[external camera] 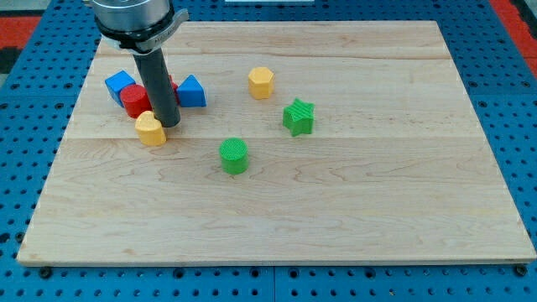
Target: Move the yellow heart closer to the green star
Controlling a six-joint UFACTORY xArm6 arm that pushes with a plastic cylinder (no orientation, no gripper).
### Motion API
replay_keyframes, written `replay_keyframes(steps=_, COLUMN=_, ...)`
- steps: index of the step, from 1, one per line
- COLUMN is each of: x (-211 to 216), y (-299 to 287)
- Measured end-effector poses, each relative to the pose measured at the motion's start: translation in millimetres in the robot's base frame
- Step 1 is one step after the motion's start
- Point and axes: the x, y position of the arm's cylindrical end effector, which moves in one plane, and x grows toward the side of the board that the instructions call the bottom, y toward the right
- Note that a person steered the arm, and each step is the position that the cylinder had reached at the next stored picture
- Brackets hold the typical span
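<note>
The yellow heart (150,129) lies on the wooden board at the view's left. The green star (298,117) sits right of the board's middle, well apart from the heart. My tip (170,123) stands on the board right beside the heart, at its upper right side, apparently touching it. The rod rises from there to the view's top.
A blue block (119,84), a red cylinder (133,101) and a blue triangular block (191,91) cluster behind the rod, with another red block partly hidden. A yellow hexagonal block (261,82) sits above the star. A green cylinder (234,156) lies between heart and star, lower down.
</note>
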Motion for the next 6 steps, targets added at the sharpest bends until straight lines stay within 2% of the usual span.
replay_keyframes(steps=1, x=29, y=0)
replay_keyframes(steps=2, x=77, y=-5)
replay_keyframes(steps=3, x=103, y=-59)
replay_keyframes(steps=4, x=112, y=-106)
replay_keyframes(steps=6, x=115, y=-153)
